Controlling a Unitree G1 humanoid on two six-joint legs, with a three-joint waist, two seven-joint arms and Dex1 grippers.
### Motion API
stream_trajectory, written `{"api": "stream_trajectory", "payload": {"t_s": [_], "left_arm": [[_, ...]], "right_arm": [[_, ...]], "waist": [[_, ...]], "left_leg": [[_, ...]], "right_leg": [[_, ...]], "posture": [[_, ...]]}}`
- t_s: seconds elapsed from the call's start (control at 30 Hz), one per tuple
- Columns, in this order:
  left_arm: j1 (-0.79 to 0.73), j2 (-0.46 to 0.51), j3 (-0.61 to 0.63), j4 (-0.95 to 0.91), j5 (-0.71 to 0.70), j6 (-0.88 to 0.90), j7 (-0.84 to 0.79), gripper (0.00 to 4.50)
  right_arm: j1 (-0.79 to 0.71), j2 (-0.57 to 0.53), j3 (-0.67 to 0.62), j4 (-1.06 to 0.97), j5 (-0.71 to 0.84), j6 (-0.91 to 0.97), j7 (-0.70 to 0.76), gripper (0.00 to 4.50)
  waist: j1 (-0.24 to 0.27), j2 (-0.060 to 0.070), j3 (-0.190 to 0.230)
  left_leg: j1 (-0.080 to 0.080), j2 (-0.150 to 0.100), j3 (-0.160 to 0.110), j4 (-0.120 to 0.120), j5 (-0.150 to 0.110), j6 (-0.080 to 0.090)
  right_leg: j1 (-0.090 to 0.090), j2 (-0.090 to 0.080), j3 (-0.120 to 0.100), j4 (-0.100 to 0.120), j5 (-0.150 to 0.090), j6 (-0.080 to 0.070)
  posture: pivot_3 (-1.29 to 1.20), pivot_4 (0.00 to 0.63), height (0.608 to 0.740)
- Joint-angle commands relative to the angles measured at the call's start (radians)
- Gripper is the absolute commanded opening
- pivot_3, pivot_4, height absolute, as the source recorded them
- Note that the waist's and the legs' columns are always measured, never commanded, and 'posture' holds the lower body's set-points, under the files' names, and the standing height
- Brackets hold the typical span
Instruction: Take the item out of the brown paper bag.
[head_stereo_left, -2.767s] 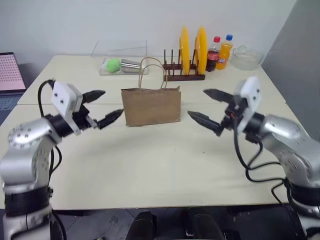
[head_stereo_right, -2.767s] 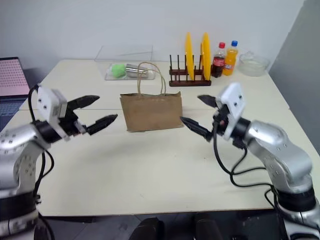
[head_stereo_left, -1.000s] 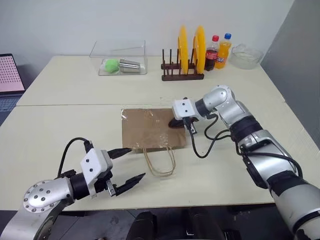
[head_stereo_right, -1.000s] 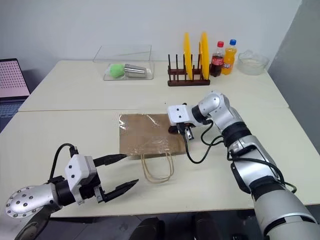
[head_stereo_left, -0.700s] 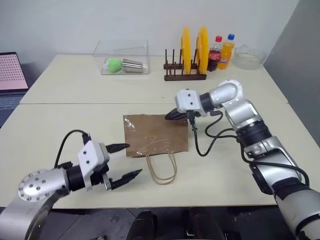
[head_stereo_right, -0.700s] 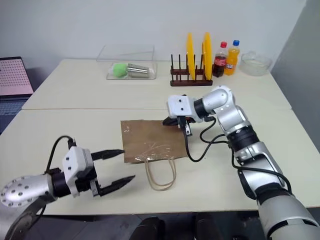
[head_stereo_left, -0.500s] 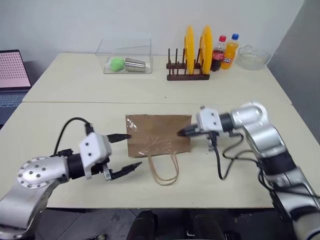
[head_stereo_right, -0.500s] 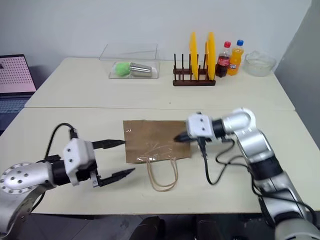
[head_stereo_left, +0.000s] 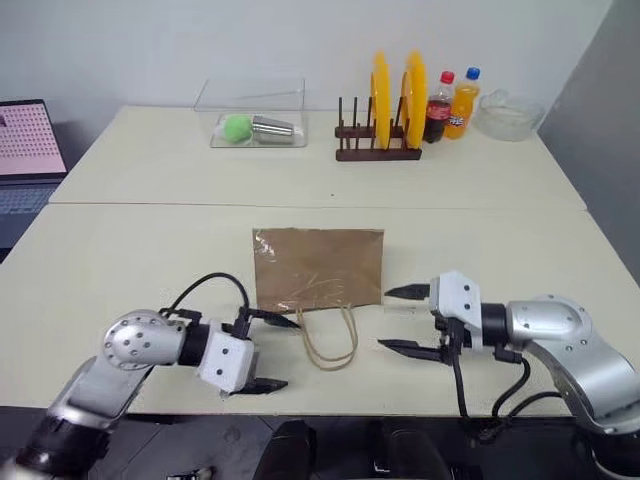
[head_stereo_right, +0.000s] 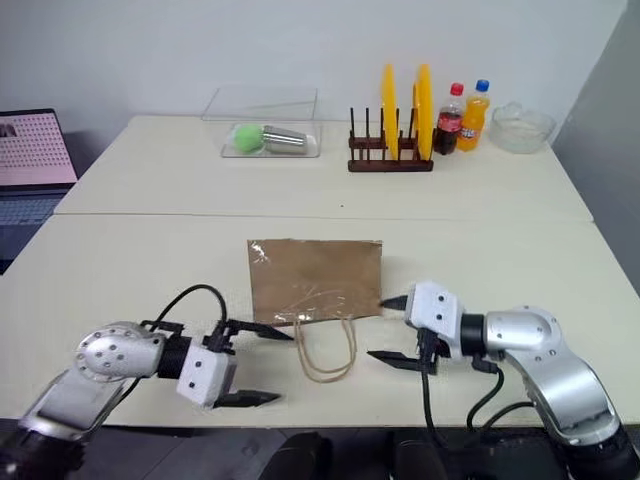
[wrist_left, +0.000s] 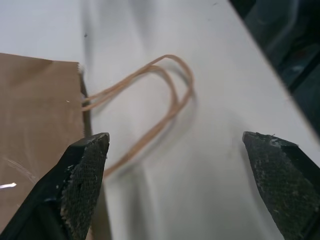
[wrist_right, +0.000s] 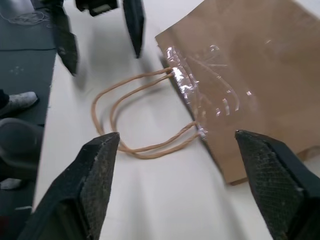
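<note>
You had the flat, creased brown kraft paper bag (head_stereo_left: 318, 270) lying on its side near the bench's front edge, mouth and two thin tan loop handles (head_stereo_left: 329, 338) facing that edge. The item stayed hidden; presumably it was inside. I judge you were at the approach step, with nothing yet gripped. Your left gripper (head_stereo_left: 268, 353) and right gripper (head_stereo_left: 405, 319) flanked the handles, both with fingers spread apart and empty. Next you needed to open the bag's mouth and reach in. Along the far edge: two yellow plates (head_stereo_left: 395, 87) in one rack, two soda bottles (head_stereo_left: 448, 103).
</note>
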Motion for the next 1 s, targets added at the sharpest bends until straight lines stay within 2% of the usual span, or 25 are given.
{"api": "stream_trajectory", "payload": {"t_s": [0.03,0.13,0.23,0.53,0.63,0.8,0.9,1.0], "left_arm": [[-0.049,-0.048,-0.041,0.033,0.004,-0.037,0.02,4.5],[-0.061,-0.073,-0.063,0.033,-0.021,-0.014,0.013,4.5],[-0.062,-0.076,-0.075,0.024,-0.046,0.009,0.0,3.89],[-0.087,-0.099,-0.118,0.092,-0.021,-0.033,-0.02,0.88],[-0.106,-0.12,-0.12,0.098,-0.034,-0.012,-0.01,0.02],[-0.146,-0.149,-0.087,0.064,-0.099,0.134,0.022,0.02],[-0.207,-0.166,-0.044,0.01,-0.178,0.329,0.077,0.02],[-0.249,-0.172,-0.014,-0.017,-0.222,0.449,0.112,0.02]], "right_arm": [[0.035,-0.02,-0.013,-0.081,0.037,0.028,-0.039,3.87],[0.067,-0.039,-0.017,-0.099,0.046,0.031,-0.057,3.87],[0.082,-0.053,-0.021,-0.106,0.055,0.032,-0.068,3.9],[0.079,-0.082,-0.011,-0.12,0.092,0.046,-0.1,3.9],[0.076,-0.089,-0.014,-0.121,0.101,0.051,-0.103,3.9],[0.083,-0.115,-0.007,-0.121,0.101,0.023,-0.1,3.9],[0.11,-0.166,0.008,-0.115,0.061,-0.03,-0.082,3.9],[0.113,-0.175,0.002,-0.124,0.075,-0.057,-0.072,3.9]], "waist": [[-0.001,0.0,0.0],[-0.008,0.0,0.0],[-0.008,-0.001,0.0],[-0.006,-0.001,0.0],[-0.006,-0.001,0.0],[-0.006,-0.001,0.0],[-0.006,-0.001,0.0],[-0.006,-0.001,-0.001]], "left_leg": [[0.0,0.0,0.0,0.0,0.0,0.0],[0.0,0.0,0.0,0.0,0.0,0.0],[0.0,0.0,0.0,-0.001,0.0,0.001],[0.002,0.0,-0.001,0.0,0.0,0.001],[0.001,0.0,-0.002,0.0,0.0,0.001],[0.002,0.0,-0.003,0.0,0.0,0.001],[0.001,0.0,-0.003,0.0,0.0,0.001],[0.001,0.0,-0.004,0.001,0.0,0.001]], "right_leg": [[0.0,0.0,0.0,-0.001,0.0,0.0],[0.001,0.0,0.0,-0.005,0.001,0.002],[0.001,0.0,0.0,-0.005,0.001,0.002],[0.004,0.001,-0.001,-0.006,0.002,0.003],[0.005,0.001,-0.001,-0.007,0.002,0.003],[0.005,0.001,-0.002,-0.007,0.002,0.003],[0.006,0.001,-0.003,-0.007,0.002,0.003],[0.006,0.001,-0.003,-0.007,0.002,0.003]], "posture": [[0.0,0.15,0.74],[0.0,0.15,0.74],[0.0,0.15,0.74],[0.0,0.15,0.74],[0.0,0.15,0.74],[0.0,0.15,0.74],[0.0,0.15,0.74],[0.0,0.15,0.74]]}}
